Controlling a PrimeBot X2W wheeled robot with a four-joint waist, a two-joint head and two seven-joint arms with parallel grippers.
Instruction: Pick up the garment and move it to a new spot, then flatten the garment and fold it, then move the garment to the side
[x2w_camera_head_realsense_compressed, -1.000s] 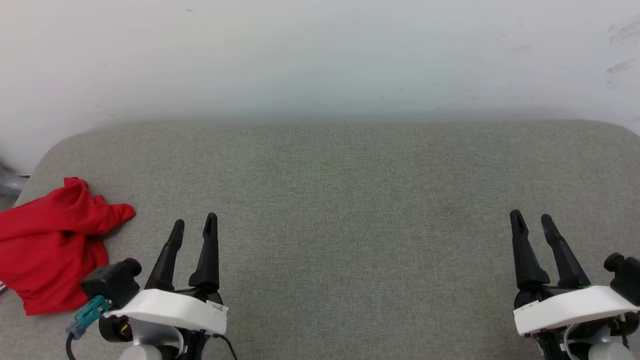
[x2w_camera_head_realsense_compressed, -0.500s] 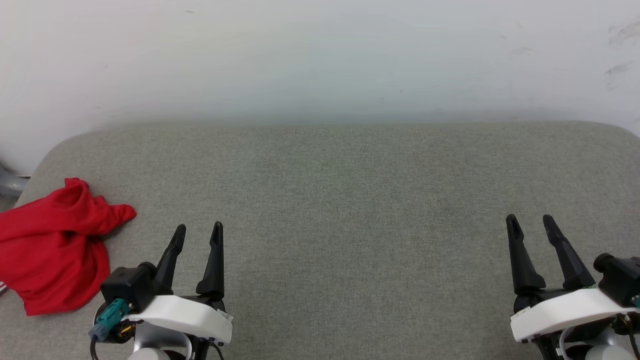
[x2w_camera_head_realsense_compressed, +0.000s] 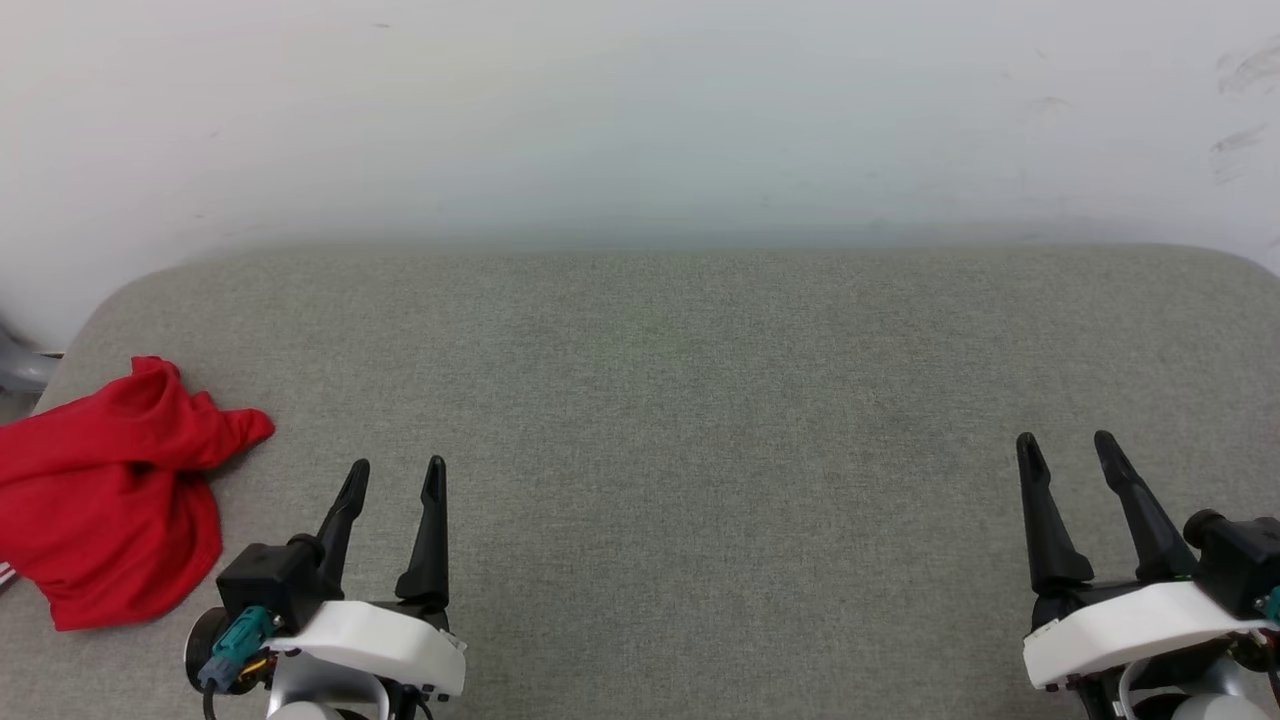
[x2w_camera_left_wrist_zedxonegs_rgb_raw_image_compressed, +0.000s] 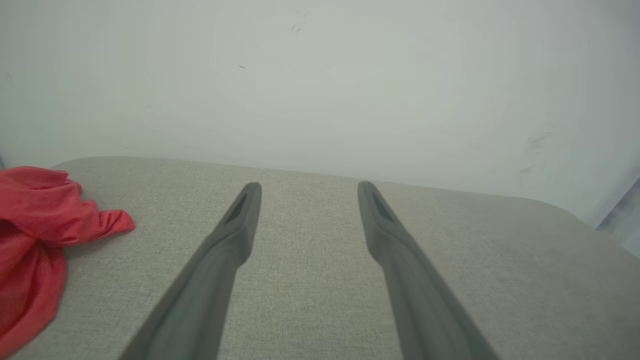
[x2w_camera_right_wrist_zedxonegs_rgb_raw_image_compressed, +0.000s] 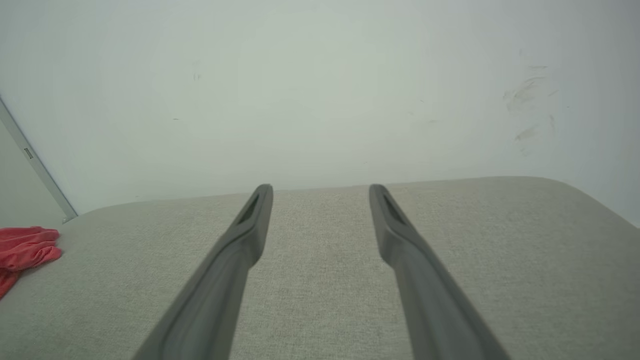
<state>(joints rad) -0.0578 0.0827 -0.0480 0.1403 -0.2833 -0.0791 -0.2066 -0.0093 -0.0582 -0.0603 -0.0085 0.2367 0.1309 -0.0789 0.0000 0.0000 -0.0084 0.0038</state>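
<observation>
Jaws wide apart on both sides and nothing between them: two empty-handed arms, a fair gap between each pair of dark fingers

Starting far left: the garment (x2w_camera_head_realsense_compressed: 105, 490) sits in a crumpled red heap near the rounded left corner of the grey fabric-covered surface (x2w_camera_head_realsense_compressed: 700, 380), and the head view's left edge cuts part of it off. It's bunched and folded over itself, with one pointed lobe sticking out to the right and dark creases through the middle. No numerals or lettering are facing up, so I can't tell front from back. It looks thin and floppy, the sort of cloth that will sag and drag once lifted

Next along is the left gripper (x2w_camera_head_realsense_compressed: 397, 468), low at the near edge, just right of the heap but clear of it, its tips pointing away from the robot across the cloth-covered top rather than at the red fabric. I'd say that's a ready pose, spread in advance for a pinch, since the pick-up hasn't begun. From its wrist view the heap lies well off to the left of the fingers (x2w_camera_left_wrist_zedxonegs_rgb_raw_image_compressed: 240, 225)

Then comes a broad middle stretch, likely the new spot for spreading and folding

Far right, the right gripper (x2w_camera_head_realsense_compressed: 1065, 441) mirrors its partner, well apart from the garment, probably parked out of the way until flattening needs a second hand
</observation>
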